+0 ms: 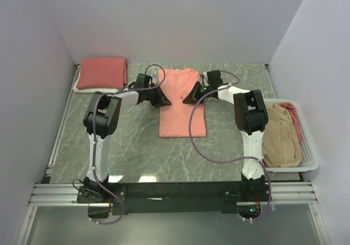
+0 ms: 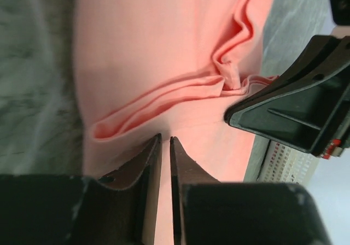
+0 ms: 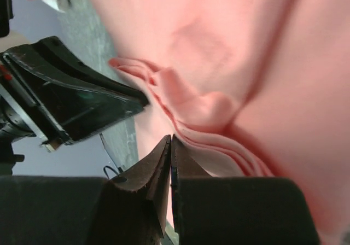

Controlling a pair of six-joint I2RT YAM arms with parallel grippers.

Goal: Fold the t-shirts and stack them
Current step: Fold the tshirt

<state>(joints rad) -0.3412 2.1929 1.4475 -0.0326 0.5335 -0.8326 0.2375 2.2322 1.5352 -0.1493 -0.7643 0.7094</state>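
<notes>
A salmon-pink t-shirt (image 1: 182,105) lies as a long strip mid-table, its upper part rumpled. My left gripper (image 1: 163,98) is at the shirt's left edge and my right gripper (image 1: 189,97) at its right edge, facing each other. In the left wrist view, my left gripper (image 2: 165,138) has its jaws drawn to a thin slit, pinching pink cloth beside a raised fold (image 2: 164,100). My right gripper (image 3: 171,138) has its jaws nearly touching, nipped on the layered shirt edge (image 3: 219,146). A folded salmon t-shirt (image 1: 101,72) rests on a white one at the back left.
A white lattice basket (image 1: 308,146) at the right table edge holds a tan t-shirt (image 1: 280,135) and a bit of pink cloth. Grey walls enclose the table on the left, back and right. Purple cables loop off both arms.
</notes>
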